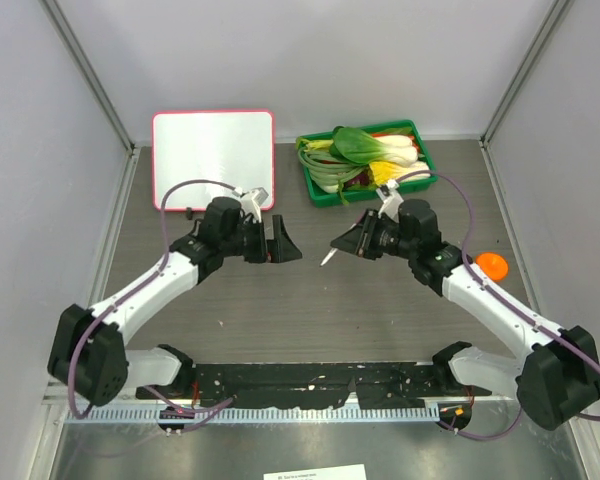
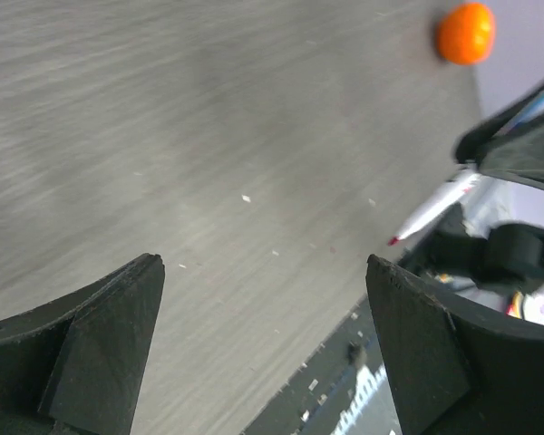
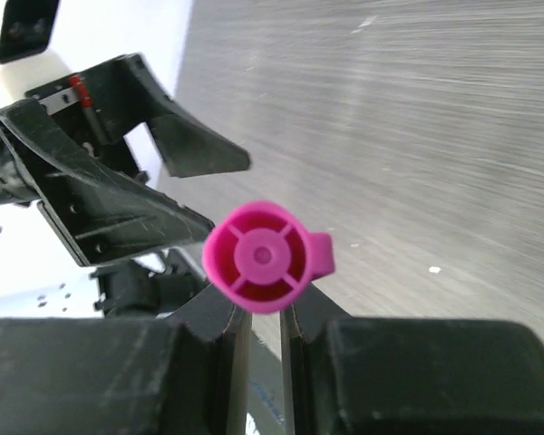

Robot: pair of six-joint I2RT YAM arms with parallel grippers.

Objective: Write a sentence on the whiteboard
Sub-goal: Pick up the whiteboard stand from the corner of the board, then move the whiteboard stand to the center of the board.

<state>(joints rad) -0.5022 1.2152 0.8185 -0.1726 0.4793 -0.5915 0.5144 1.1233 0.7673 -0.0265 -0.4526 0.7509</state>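
Pink-capped marker (image 3: 265, 256) is held clamped in right gripper (image 1: 346, 244); left gripper (image 1: 283, 240) is spread, empty.
Whiteboard (image 1: 213, 155), blank with a pink-red frame, is seen at the table's far left, beside the vegetable tray (image 1: 429, 163).

Grey brushed bench (image 1: 310, 310), a few pale flecks on the surface. Far left: whiteboard (image 1: 213, 158), pink-red frame, standing at the back edge. Back centre: green tray (image 1: 322, 198) heaped with leafy vegetables (image 1: 365, 145). Right edge: small round orange object (image 1: 491, 265), apart from tray.
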